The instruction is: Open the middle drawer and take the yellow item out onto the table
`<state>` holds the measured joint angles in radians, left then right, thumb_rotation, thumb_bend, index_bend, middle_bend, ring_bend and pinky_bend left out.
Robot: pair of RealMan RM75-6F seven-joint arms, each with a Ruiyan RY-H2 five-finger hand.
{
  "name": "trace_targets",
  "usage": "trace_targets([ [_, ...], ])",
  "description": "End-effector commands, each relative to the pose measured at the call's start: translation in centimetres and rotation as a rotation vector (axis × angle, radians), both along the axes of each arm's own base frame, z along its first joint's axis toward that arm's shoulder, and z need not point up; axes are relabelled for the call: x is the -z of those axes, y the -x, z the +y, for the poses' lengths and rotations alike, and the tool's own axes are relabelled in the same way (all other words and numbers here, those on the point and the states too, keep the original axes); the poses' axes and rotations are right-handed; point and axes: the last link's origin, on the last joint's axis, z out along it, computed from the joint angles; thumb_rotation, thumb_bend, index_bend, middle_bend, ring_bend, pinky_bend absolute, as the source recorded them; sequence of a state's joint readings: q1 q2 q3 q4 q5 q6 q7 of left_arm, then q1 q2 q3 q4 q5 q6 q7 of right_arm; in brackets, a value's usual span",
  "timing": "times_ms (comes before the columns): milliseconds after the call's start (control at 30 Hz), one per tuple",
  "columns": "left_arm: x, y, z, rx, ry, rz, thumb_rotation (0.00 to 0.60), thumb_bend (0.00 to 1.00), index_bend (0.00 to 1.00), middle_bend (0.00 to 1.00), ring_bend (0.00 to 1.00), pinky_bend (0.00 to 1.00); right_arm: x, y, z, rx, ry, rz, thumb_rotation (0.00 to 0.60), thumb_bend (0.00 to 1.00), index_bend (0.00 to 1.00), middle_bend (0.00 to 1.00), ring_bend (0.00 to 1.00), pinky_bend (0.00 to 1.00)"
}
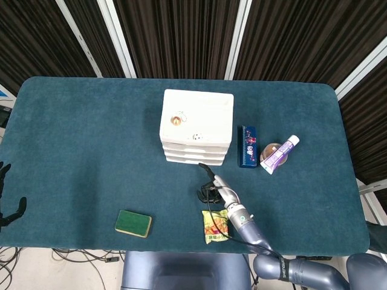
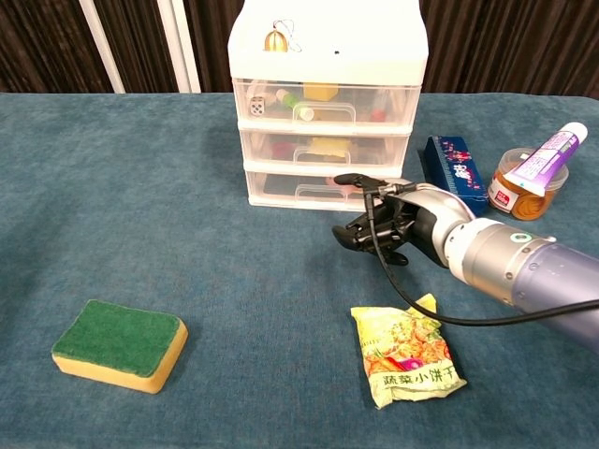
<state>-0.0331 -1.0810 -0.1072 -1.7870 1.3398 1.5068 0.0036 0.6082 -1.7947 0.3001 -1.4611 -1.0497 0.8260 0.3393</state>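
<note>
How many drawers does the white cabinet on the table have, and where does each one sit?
3. The top drawer, the middle drawer and the bottom drawer are stacked in the white cabinet; all look shut. None appears hidden.

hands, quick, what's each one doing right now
Left hand: at the table's left edge, holds nothing; open.
Right hand: fingers curled, empty, in front of the drawers.

One drawer unit (image 2: 328, 56) (three drawers), one sponge (image 2: 119, 344), one snack packet (image 2: 406, 349)
</note>
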Motion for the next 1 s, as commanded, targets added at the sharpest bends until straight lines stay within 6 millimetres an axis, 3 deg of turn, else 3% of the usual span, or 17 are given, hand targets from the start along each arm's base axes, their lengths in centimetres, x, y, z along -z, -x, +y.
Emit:
trace_targets([
  [33,0.0,0.0,0.0,0.000,0.000,-0.001,0.600,0.40,0.02,0.00,0.00,0.00,0.2,-0.2,-0.3,-0.002,0.001,0.000,0.600,0.51,0.00,0.84,0.85,0.93],
  [667,-0.2,0.0,0.0,-0.003,-0.002,-0.006,0.600,0.40,0.02,0.00,0.00,0.00,0.7,-2.3,-1.6,0.013,0.023,-0.097,0.600,0.51,0.00,0.84,0.85,0.93],
  [1000,-0.2,0.0,0.0,-0.002,-0.004,-0.006,0.600,0.40,0.02,0.00,0.00,0.00,1.3,-3.0,-2.1,0.006,0.025,-0.085,0.600,0.60,0.00,0.84,0.86,0.93],
])
